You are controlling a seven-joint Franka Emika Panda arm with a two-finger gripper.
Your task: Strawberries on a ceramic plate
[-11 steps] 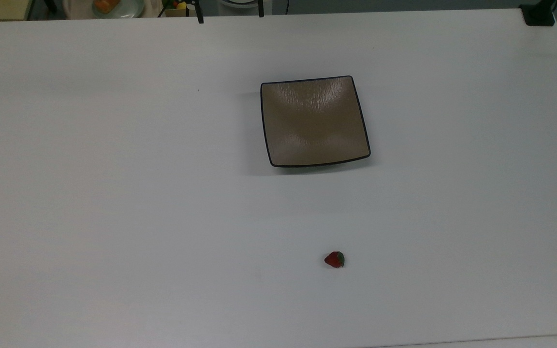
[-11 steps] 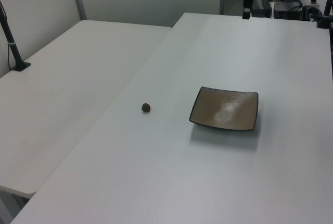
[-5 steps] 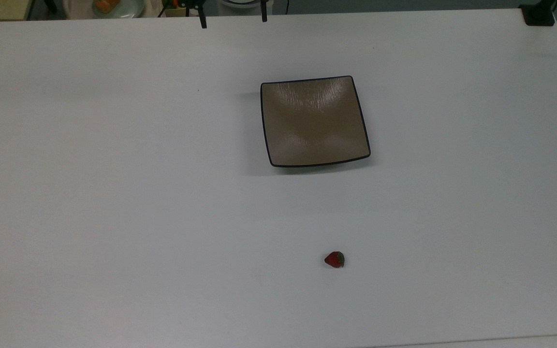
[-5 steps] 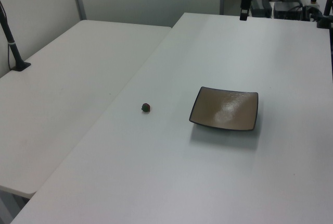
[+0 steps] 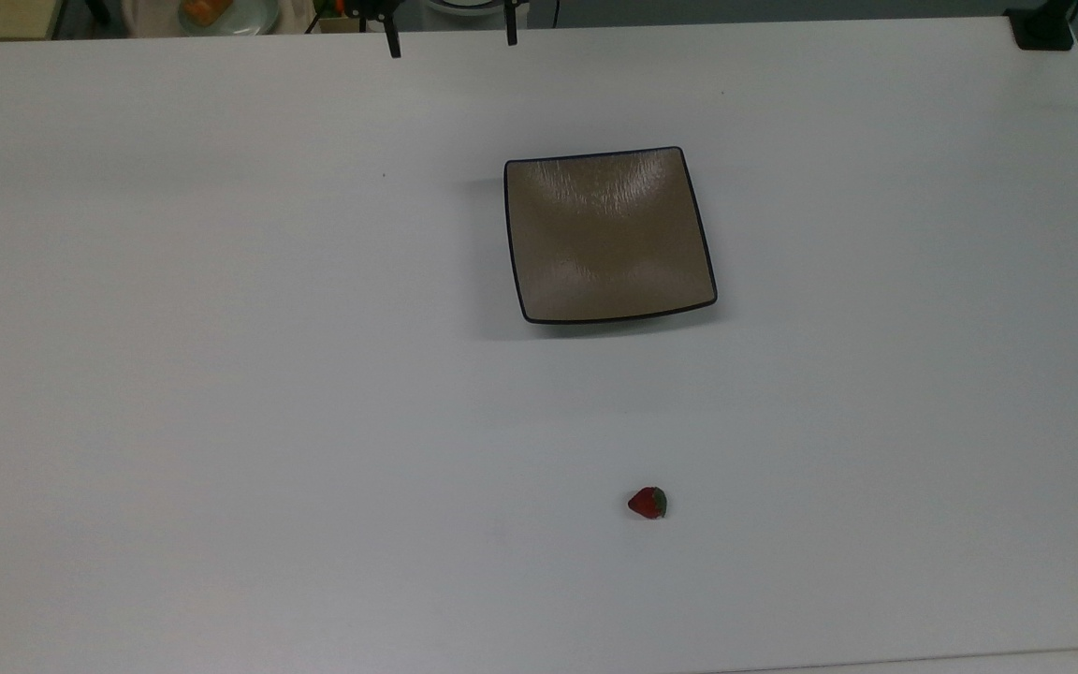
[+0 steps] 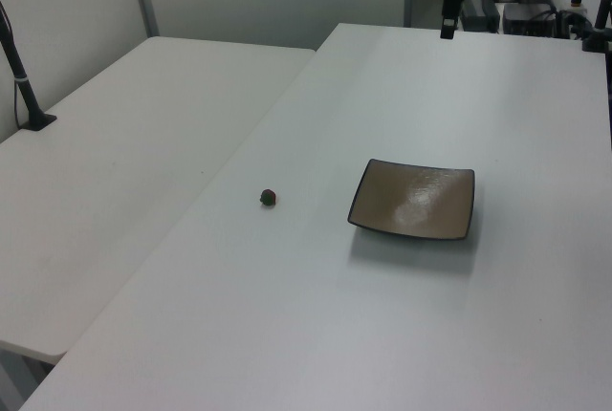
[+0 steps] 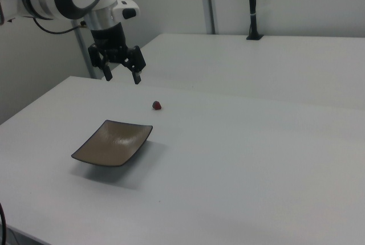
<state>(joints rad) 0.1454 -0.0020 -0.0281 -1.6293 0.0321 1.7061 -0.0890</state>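
On table [image 5: 221, 374] | strawberry [image 5: 648, 503] cap toward top view's right

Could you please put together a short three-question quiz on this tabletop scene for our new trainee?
1. True or false: the strawberry already lies on the ceramic plate.
2. Multiple choice: the gripper is (A) shut on the strawberry, (B) open and holding nothing, (C) pressed flat onto the plate.
3. Short answer: in the top view, on which side of the plate does the strawberry lie?

Key
1. False; it rests on the white table, well apart from the plate.
2. B; its fingers are spread apart, raised above the table with nothing between them.
3. Below the plate, towards the top view's bottom edge.
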